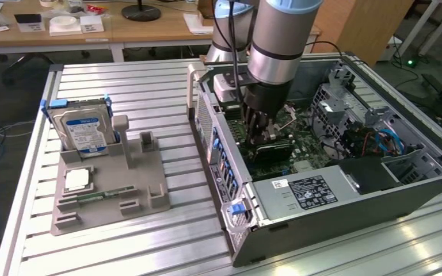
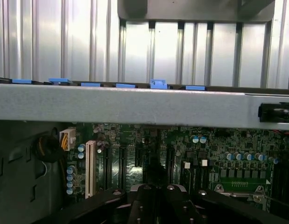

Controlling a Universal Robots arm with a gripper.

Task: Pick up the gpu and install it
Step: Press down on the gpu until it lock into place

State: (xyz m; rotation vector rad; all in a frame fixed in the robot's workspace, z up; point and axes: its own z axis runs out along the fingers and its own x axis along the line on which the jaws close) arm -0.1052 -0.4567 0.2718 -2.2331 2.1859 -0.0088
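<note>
Tool [image 1: 266, 140] tips hidden inside case [image 1: 344, 195]; gpu [image 1: 273, 150] mostly obscured beneath.

ribbed shiny metal table [image 1: 152, 241]

The gpu, a thin flat black rectangular expansion card [image 1: 271, 150], sits inside the open computer case on the exterior view's right, low over the green motherboard near the case's middle. It stands upright on its edge, its long side running across the board, directly beneath the arm's closed fingers, which reach down onto it. Most of its top is hidden, and its bracket end cannot be made out.
</note>
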